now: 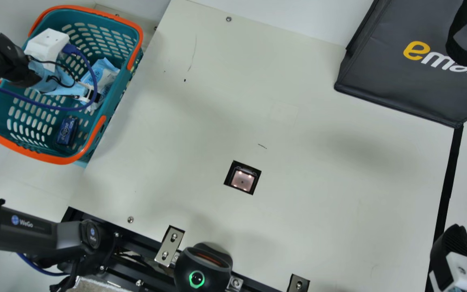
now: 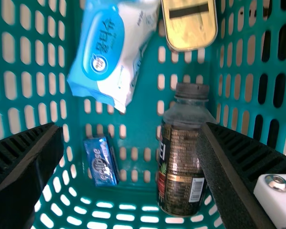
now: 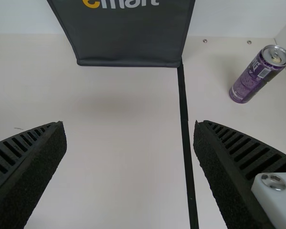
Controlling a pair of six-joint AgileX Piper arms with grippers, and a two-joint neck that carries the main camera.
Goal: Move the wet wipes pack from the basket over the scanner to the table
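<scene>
- The wet wipes pack (image 1: 103, 77) lies inside the orange-rimmed basket (image 1: 57, 159), sharing space with a bottle (image 2: 180, 162) and a small blue box (image 1: 66, 130).
- The left gripper (image 1: 49, 44) hovers at the basket, jaws released and spread wide.
- The right gripper (image 1: 454, 250), jaws also parted, hangs by the right side of the desk (image 1: 318, 194).
- The scanner (image 1: 242, 181) sits in the desk.

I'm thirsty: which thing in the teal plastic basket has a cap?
The clear, dark-labelled plastic bottle; the gold tin, small blue box and blue-white wipes pack show none.
</scene>
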